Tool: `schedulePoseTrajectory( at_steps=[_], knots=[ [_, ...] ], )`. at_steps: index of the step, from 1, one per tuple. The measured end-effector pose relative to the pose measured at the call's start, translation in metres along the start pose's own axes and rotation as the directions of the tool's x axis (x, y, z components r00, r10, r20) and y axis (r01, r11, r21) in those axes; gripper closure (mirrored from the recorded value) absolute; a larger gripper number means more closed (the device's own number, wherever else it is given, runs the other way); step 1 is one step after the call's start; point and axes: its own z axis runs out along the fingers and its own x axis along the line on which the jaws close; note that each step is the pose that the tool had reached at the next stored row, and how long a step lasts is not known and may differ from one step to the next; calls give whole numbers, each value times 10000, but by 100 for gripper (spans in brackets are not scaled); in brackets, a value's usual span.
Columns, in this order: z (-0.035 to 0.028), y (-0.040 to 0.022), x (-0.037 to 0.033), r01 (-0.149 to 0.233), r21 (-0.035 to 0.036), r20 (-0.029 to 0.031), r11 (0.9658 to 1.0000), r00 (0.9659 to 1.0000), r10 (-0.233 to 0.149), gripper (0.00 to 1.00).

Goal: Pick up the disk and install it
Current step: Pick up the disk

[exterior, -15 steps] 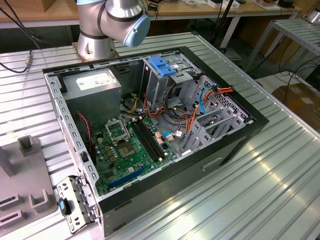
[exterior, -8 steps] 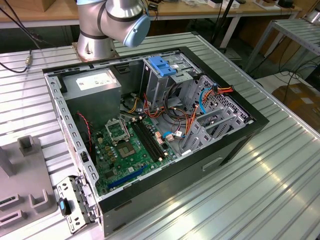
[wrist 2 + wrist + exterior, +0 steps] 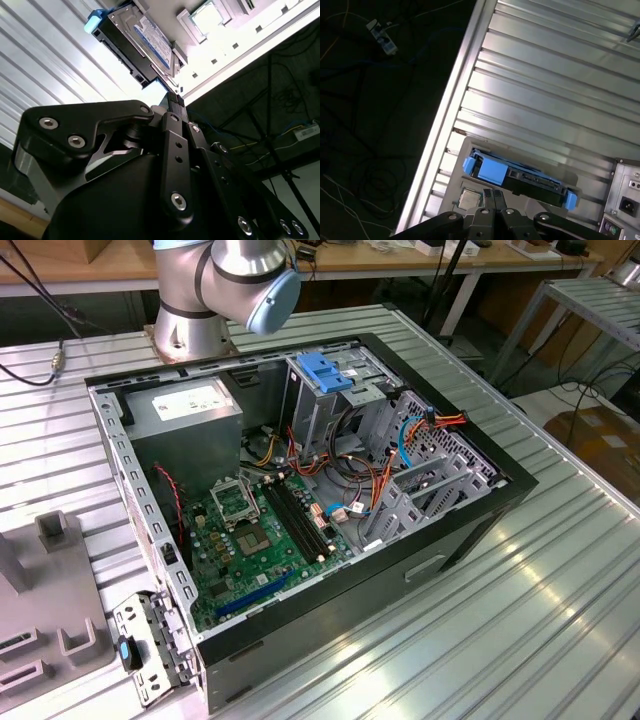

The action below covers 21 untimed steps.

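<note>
Now, take the computer case [image 3: 470, 520] as your reference on the ribbed worktop [image 3: 540, 620]. In the exterior view, off the case's side toward the exterior view's left, you have a grey fixture plate [image 3: 45, 590]. Inside the case come the grey power supply box [image 3: 185, 415], then the metal drive cage [image 3: 320, 405] with its blue latch [image 3: 325, 370]. The arm [image 3: 230, 280] rises beyond the case's far side.

The disk [image 3: 520, 177] is not in the case yet. In the first wrist view it sits on what I take to be that fixture plate, just beside the case's rear panel and near the worktop's edge, apparently standing on one long edge.

Your hand [image 3: 493, 194] hovers just short of it, fingers drawn together with nothing between them, as both wrist views show. The disk lies straight ahead of the fingertips, and its long axis runs crosswise to the line the hand points along. One end of that axis, carrying a small blue tab, points at the case's rear. The other end, with the broader blue face of the carrier, points away from the case toward the worktop's edge.
</note>
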Motion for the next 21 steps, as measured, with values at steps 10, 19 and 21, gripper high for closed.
schedulePoseTrajectory(
  at_steps=[10,19,21],
  knots=[
    [0,0,0,521,-12,-23,9986,9986,-522,89],
    [0,0,0,966,-24,-42,9953,9953,-966,89],
    [0,0,0,1081,-27,-46,9941,9941,-1081,89]
  ],
)
